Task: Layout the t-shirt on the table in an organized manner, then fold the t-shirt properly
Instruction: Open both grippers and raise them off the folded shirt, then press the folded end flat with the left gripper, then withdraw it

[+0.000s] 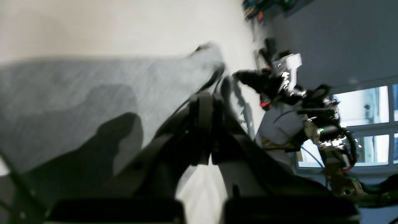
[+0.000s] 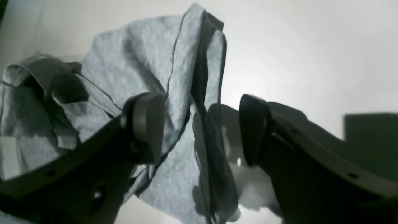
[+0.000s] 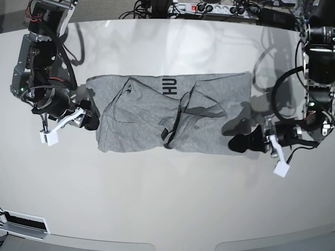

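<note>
Cotton t-shirt (image 3: 167,117) lies rumpled mid-tabletop (image 3: 172,209), soft and limp we judge, best pinched at hem corners; left gripper (image 3: 242,143) jaws together at its edge, right gripper (image 2: 199,130) jaws apart.

Base camera looks straight down on the table (image 3: 167,209); 2 wrist cameras skim low, all sharing the t-shirt (image 3: 167,117).

Bright, even light falls from above in the base view, and the glossy tabletop (image 3: 167,209) shows soft glare and faint arm shadows. The left wrist view is smeared with motion blur, its windows (image 1: 360,124) blown out white. The right wrist view is dimmer, with its near hand (image 2: 199,130) dark and out of focus.
</note>
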